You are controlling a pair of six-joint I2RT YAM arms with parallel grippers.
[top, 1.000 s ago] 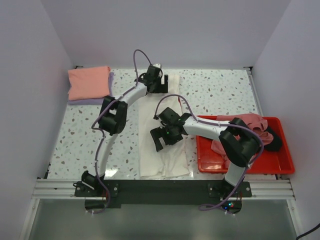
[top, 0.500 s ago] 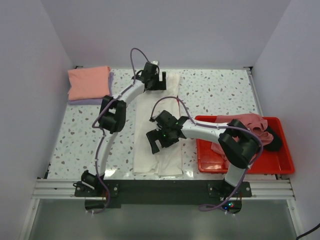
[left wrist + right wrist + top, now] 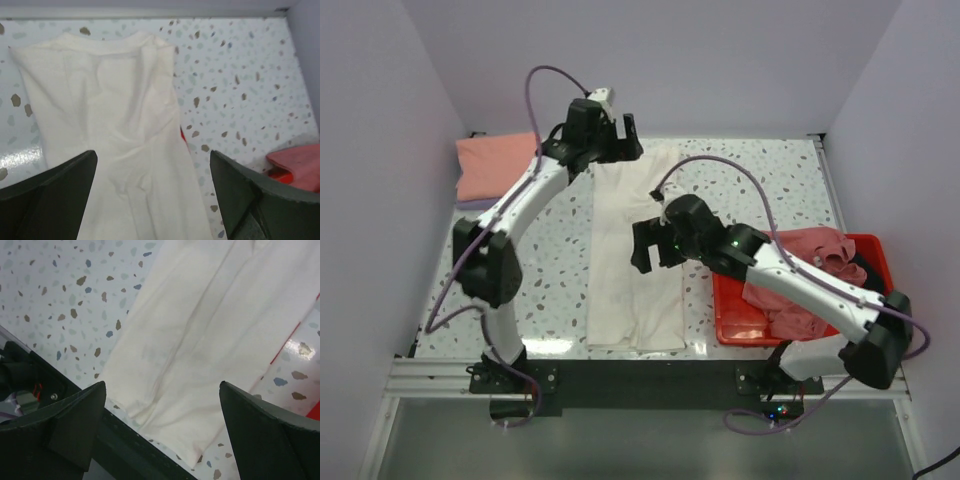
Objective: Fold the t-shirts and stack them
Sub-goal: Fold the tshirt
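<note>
From the top: a moment ago both arms were low over the cream-white t-shirt (image 3: 632,290) and it got pulled a little to the left. Now both arms have come up off it. The left gripper (image 3: 618,140) hangs over the shirt's top end, in the upper middle of the picture. The right gripper (image 3: 653,248) hangs over the shirt's middle. Both have their jaws wide apart and hold nothing.

The shirt lies as 1 long narrow strip down the middle of the speckled table (image 3: 760,190). I think the side folds are done, and the strip has yet to be folded short and put on the pile. A folded salmon-pink t-shirt (image 3: 495,165) waits in the upper left. More dusty rose shirts (image 3: 810,262) sit in the red tray (image 3: 735,322) on the right.

From the left wrist: the 2 dark fingers (image 3: 45,200) stand far apart at the bottom corners. The shirt's collar end fills the middle and left, flat on the table. Nothing sits between the fingers.

From the right wrist: the 2 fingers (image 3: 65,425) again stand far apart. The shirt's bottom end runs from the upper right down to the lower middle, close to the table's near edge.

I can read no words, labels or brand marks in any view.
</note>
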